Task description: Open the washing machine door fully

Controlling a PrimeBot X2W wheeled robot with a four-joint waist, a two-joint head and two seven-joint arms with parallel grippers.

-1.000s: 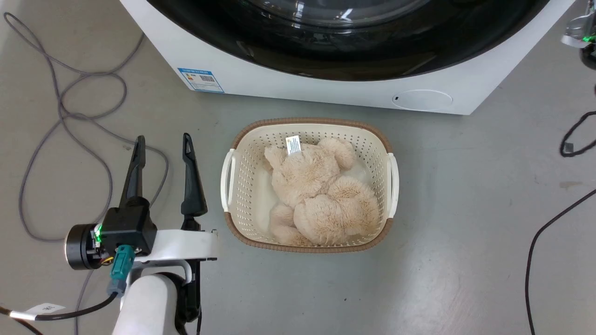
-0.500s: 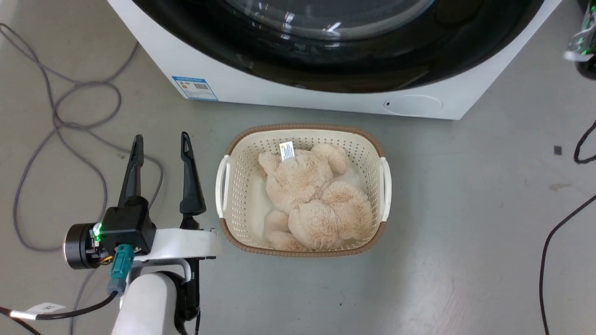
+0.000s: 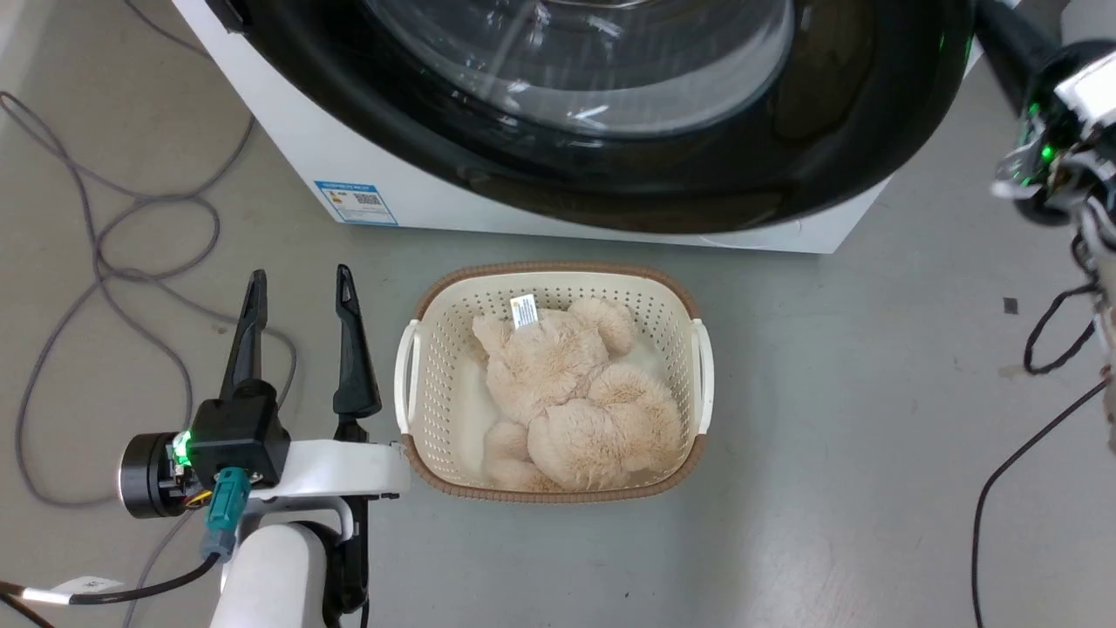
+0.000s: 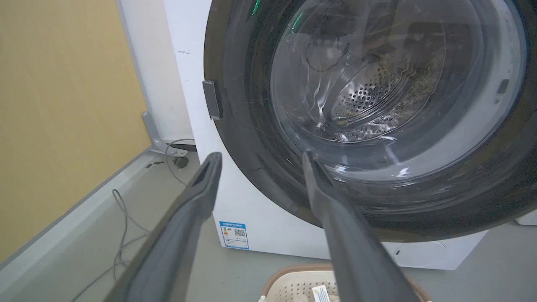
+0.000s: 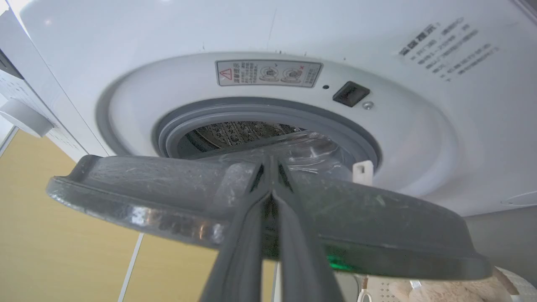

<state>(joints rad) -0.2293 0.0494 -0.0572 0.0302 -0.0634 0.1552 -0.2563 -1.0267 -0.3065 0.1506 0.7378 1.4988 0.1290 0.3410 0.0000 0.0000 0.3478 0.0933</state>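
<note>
A: Change since a second ago?

B: Whole head picture slides down and left, so the camera moved. The basket (image 3: 558,272) and plush toy (image 3: 575,392) only shift with it, skip them. The real change is the washing machine door (image 3: 837,131). It bulks larger over the front, and in head view its lower edge now covers the round flap (image 4: 419,251) that sat clear below it half a second ago. Reads as the door swinging outward.

A: Backed up anywhere?

B: Right wrist view. The door is edge-on with an open gap to the grey gasket (image 5: 268,111), and the white latch hook (image 5: 363,172) is out of its slot (image 5: 350,93). So it's unlatched and ajar. It hangs from the hinge (image 4: 212,98) on the washing machine (image 3: 331,166), free edge out toward the right arm.

A: Jaws?

B: On the right gripper (image 5: 270,167) the fingers are pressed nearly together and lie across the door's matte inner rim. Looks hooked behind it, not pinching. On the left gripper (image 3: 299,275) they're spread wide and hold nothing, parked beside the basket.

A: Meaning for the task?

B: Early swing, I'd judge, far from fully open. The right arm has to drag on round the hinge arc, and the hook could slip off the rim. The basket sits just before the machine. The door probably passes above it, can't confirm.
</note>
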